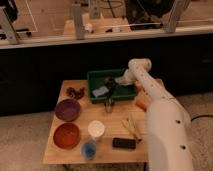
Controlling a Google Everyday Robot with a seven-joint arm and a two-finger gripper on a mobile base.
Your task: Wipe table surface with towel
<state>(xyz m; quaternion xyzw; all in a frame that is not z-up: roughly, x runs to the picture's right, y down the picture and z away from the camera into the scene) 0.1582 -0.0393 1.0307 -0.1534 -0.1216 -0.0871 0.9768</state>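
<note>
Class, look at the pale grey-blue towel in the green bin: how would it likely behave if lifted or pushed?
The towel lies rumpled in the green bin, so it would probably droop limply when lifted. Small and thin-looking, it is likely light. Pushed, it may bunch rather than slide. The gripper hangs close beside it, over the bin's right half.
</note>
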